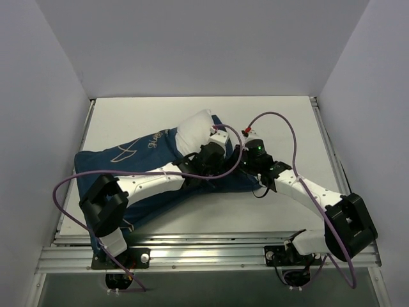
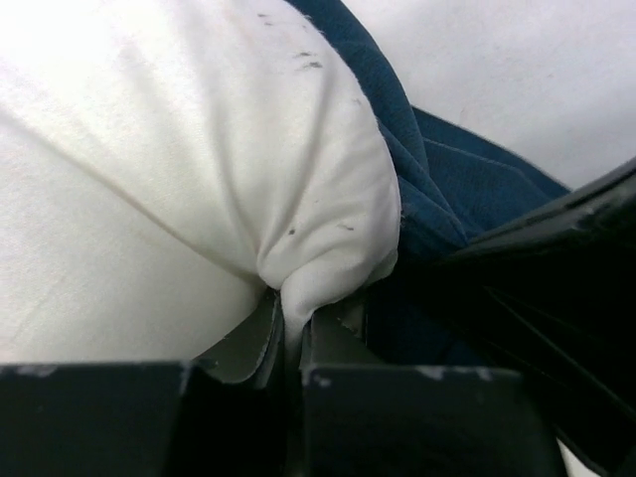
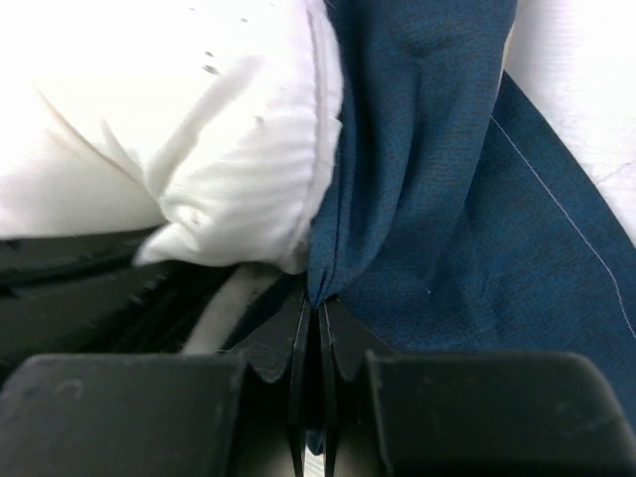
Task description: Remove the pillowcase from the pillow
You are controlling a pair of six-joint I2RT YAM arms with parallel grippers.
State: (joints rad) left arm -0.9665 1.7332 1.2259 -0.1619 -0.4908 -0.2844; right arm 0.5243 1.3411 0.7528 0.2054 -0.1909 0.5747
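We find the pillow [image 1: 195, 130] on the table [image 1: 281, 118], left of centre and mostly inside the pillowcase [image 1: 128, 160]. Only one plump white corner protrudes from the cover's open mouth, facing the middle of the table. A few small dark specks mark the exposed white fabric.

The left gripper [image 2: 288, 333] is clamped on a pinch of that white corner, its jaws nearly together with the fabric bunched between them. The right gripper [image 3: 318, 318] has its jaws pressed flat on a fold of the navy cloth at the pillowcase's mouth, just beside the pillow's seam. In the top view both wrists stand close together at the mouth, the left nearer the pillow and the right on the cover's rim.

Edges: the covered end of the pillow reaches the table's left edge, and the navy fabric runs down toward the near left corner, by the left arm's base. Part of its near border is hidden under the left arm. Cream outline drawings [image 1: 131, 150] show on its upper face.

Open room: bare table lies behind the pillow up to the back wall [image 1: 204, 51], and a broad bare stretch extends rightward to the right rail [image 1: 326, 141]. A purple cable [image 1: 284, 123] arcs over that stretch above the right arm. White walls enclose the table on the left, back and right.
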